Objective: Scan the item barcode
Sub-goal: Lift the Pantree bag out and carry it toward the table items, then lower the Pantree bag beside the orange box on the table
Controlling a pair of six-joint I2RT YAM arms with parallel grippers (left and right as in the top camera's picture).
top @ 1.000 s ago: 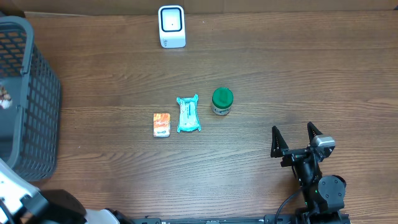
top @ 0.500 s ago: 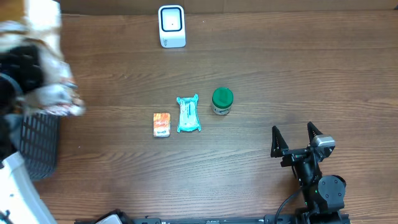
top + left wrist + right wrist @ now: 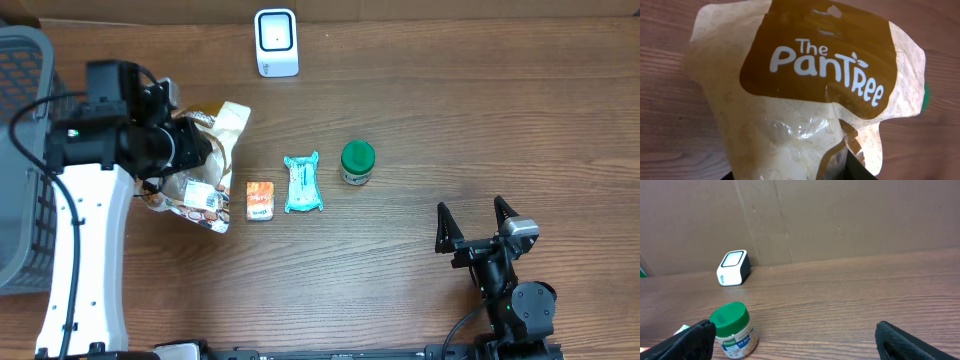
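Observation:
My left gripper [image 3: 197, 153] is shut on a cream and brown snack bag [image 3: 207, 182] marked "The PanTree" [image 3: 805, 100], holding it over the table just left of the orange packet [image 3: 260, 200]. The bag fills the left wrist view and hides most of the fingers [image 3: 852, 170]. A white scanner [image 3: 276, 42] stands at the table's far edge, also in the right wrist view [image 3: 733, 268]. At the near right, my right gripper [image 3: 478, 222] is open and empty [image 3: 795, 340], well apart from every item.
A teal packet [image 3: 302, 184] and a green-lidded jar [image 3: 357, 162] lie in a row with the orange packet mid-table; the jar [image 3: 733, 330] sits well to the left of my right gripper's left finger. A grey mesh basket [image 3: 25, 45] stands at the far left. A brown cardboard wall backs the table.
My left arm has swung in from the basket side to the middle left of the table, carrying the snack bag. The right arm and the table items have not moved.

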